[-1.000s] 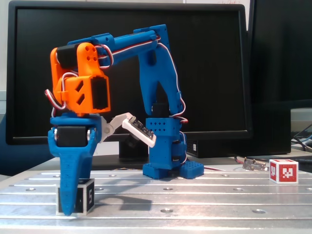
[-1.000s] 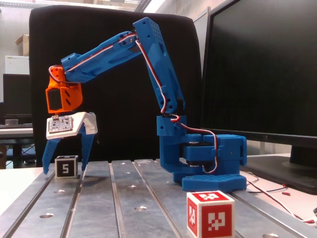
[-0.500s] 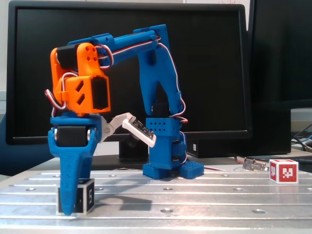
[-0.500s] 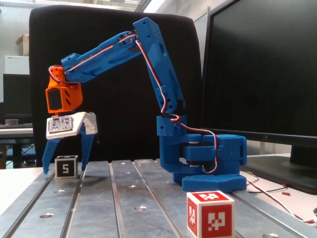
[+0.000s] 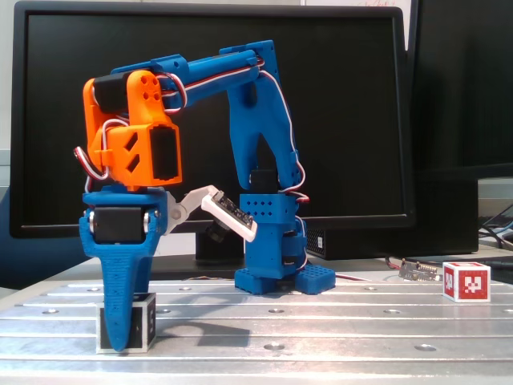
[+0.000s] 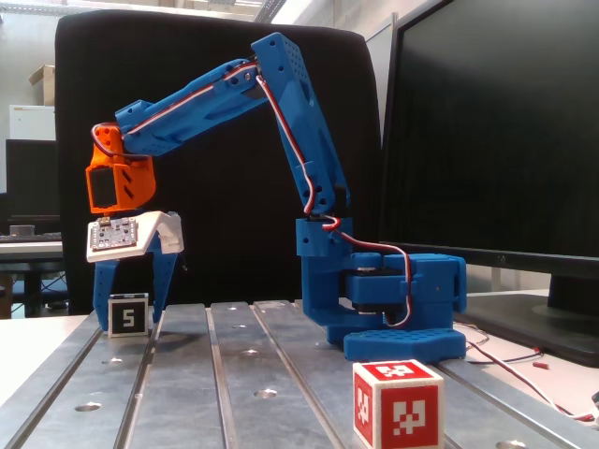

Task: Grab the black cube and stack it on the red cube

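The black cube [image 6: 128,316], white-edged with a white 5, rests on the metal table at the left in a fixed view. The blue fingers of my gripper [image 6: 128,323] stand on both sides of it, not yet closed in against both its faces. In the other fixed view the near finger [image 5: 120,305] covers most of the black cube [image 5: 145,321], and the far finger is hidden behind it. The red cube [image 5: 466,281] with its white marker panel sits far to the right on the table, and shows close to the camera as the red cube [image 6: 398,407] in the first of these views.
The blue arm base [image 5: 282,277] stands mid-table on the slotted metal plate [image 5: 321,333]. A small circuit board [image 5: 419,271] and cables lie near the red cube. Large black monitors [image 5: 345,120] stand behind the table.
The gripper's fingers have moved inward toward the black cube. The cube has shifted slightly toward the arm base. The arm itself has hardly moved.
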You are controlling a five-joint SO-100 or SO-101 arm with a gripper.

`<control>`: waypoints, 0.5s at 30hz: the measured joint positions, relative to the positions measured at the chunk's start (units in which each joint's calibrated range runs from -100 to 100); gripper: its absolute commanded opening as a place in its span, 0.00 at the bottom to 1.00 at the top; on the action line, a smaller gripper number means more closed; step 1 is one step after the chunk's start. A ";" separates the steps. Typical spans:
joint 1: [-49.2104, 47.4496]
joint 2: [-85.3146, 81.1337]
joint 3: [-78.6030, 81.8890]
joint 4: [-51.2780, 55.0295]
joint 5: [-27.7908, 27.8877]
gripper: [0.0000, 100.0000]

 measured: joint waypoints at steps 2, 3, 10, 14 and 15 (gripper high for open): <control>0.00 0.00 0.00 0.00 0.00 0.21; 0.00 0.00 0.00 0.00 0.00 0.21; 0.00 0.00 0.00 0.00 0.79 0.21; 0.00 0.00 0.00 0.00 0.89 0.21; 0.00 0.00 0.00 0.00 0.89 0.21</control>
